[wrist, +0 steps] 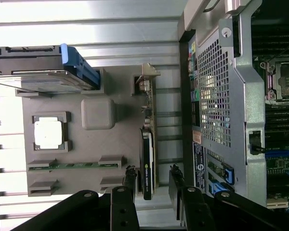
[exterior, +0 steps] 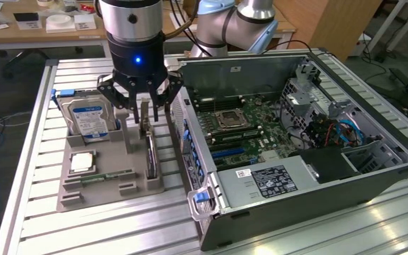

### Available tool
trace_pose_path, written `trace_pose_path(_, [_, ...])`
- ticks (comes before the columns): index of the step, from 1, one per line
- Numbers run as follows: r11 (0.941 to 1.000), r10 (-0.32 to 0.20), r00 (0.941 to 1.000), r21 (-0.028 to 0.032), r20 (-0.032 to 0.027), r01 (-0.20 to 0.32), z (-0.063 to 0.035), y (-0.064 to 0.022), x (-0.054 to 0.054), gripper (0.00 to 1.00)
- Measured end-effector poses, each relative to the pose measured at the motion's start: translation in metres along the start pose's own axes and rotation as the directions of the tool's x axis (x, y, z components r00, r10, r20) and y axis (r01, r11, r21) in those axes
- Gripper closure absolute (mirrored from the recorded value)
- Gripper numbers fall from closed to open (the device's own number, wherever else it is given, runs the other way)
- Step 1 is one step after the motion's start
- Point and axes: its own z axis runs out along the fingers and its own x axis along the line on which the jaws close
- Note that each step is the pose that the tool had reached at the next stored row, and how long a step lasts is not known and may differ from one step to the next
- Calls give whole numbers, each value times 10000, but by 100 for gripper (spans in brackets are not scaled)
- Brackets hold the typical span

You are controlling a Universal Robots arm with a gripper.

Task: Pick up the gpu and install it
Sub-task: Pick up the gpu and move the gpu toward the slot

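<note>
GPU [exterior: 150,151] is seated on edge in a slot of the grey tray [exterior: 140,186], on the side next to the open computer case [exterior: 296,175]. Gripper [exterior: 144,112] is held over the card. In the wrist view the fingers [wrist: 130,180] are seen parted, one to each side of the card's line, with nothing clamped. In the exterior view the hard drive [exterior: 91,117] is seen upright in the tray, and the motherboard [exterior: 239,127] is exposed inside the case.

No legible text, even on the hard drive label [exterior: 93,118].
</note>
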Motion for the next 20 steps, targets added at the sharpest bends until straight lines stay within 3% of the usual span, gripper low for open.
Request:
trace_pose_path(10, [10000,0,10000,0,0,0,63,-3,1,58])
trace_pose_path(20, [10000,0,10000,-1,1,0,221,-11,20,58])
